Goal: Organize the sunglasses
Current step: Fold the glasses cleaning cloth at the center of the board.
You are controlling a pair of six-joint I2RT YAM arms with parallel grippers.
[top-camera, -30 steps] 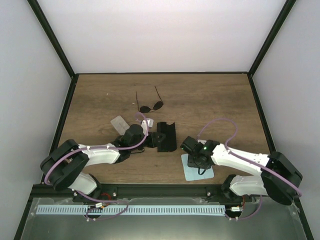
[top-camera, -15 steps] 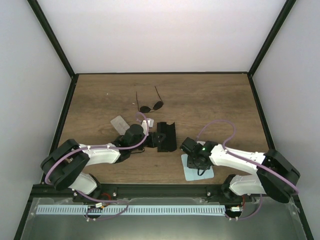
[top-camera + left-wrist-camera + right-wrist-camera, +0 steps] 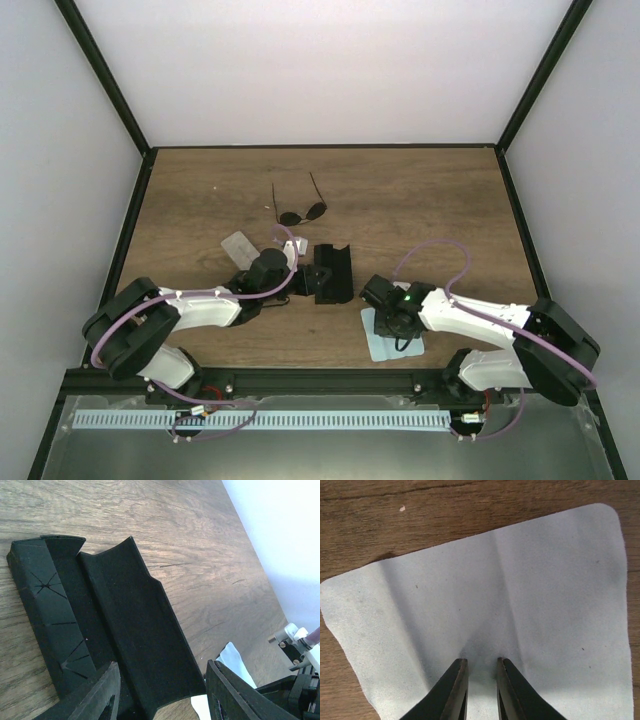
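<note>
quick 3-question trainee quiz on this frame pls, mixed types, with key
1. True or false: the sunglasses lie unfolded on the table, outside the black case.
2. What is the right claw pinching? A) light blue cloth B) sunglasses C) black case
3. Fill in: the left claw grips the open black ____.
Key: 1 true; 2 A; 3 case.

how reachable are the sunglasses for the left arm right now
Probably yes: the sunglasses lie in the open past the left arm, with bare table between. But its fingers seem to hold the black case, so they'd need to let go.
</note>
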